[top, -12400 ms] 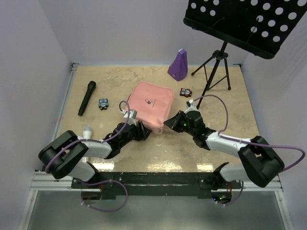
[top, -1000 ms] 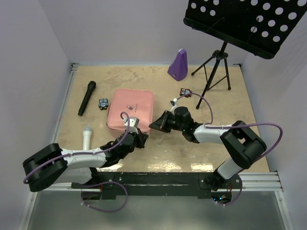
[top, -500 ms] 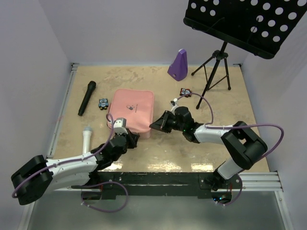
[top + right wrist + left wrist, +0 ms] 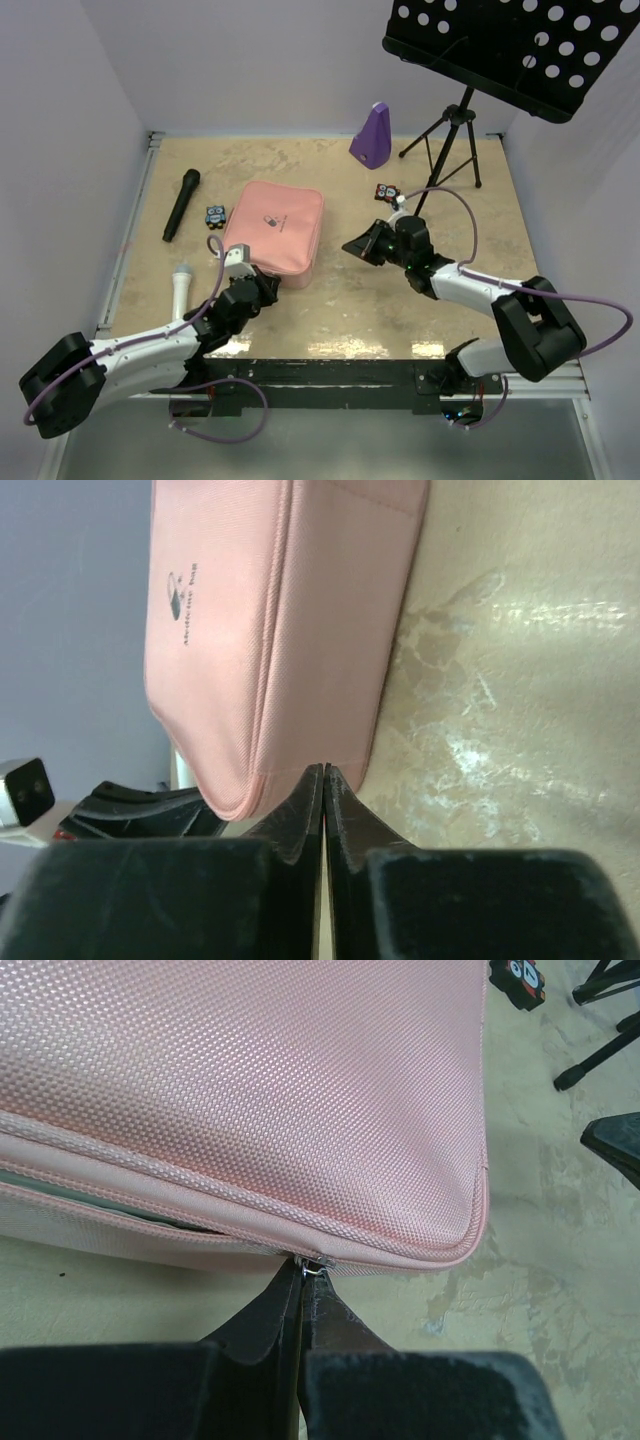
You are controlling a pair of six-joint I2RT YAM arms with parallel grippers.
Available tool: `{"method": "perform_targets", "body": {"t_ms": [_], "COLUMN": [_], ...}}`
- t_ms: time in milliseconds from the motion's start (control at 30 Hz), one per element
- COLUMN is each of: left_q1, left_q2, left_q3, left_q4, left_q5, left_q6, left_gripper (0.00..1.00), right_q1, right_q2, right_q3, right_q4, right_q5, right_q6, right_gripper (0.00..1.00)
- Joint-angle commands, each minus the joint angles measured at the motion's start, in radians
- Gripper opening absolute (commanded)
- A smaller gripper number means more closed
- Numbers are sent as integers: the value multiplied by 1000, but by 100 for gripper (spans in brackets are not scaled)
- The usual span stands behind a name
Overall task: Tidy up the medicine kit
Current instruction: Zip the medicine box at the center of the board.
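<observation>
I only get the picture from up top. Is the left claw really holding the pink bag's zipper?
Observer: Yes. The left wrist view shows the left gripper shut on a small metal zip pull at a corner of the medicine kit.
Operator: Is the bag open yet?
Observer: Partly. To one side of the pull the zip gapes, and a thin strip of pale lining shows.
Operator: What about the other claw?
Observer: Its wrist view shows the right gripper shut, with nothing between its fingers.
</observation>
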Motion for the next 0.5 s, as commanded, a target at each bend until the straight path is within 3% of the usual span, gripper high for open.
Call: {"method": "perform_targets", "body": {"t_ms": [0,33,100,167,467], "left_q1": [14,12,12,11,-23], "left_q2": [38,52,85,130,306], "left_q3": [-16,-13,-1,20,135], "left_q4": [-33,-12,56,103,225], "left_q5": [-23,-11,34,78,160], "left_q6": [47,59,98,133,190], "left_gripper": [0,0,0,0,0], "right_q1": [19,37,80,120,171], "right_q2": [-13,-10,-2,27,64], "right_q3": [3,7,18,39,35], "right_q4": [51,56,73,73,102], "right_q5": [-106,-116,-132,-150,-118], "right_q6": [-79,-81,-76,-70,5], "right_gripper": [17,32,52,62,68]}}
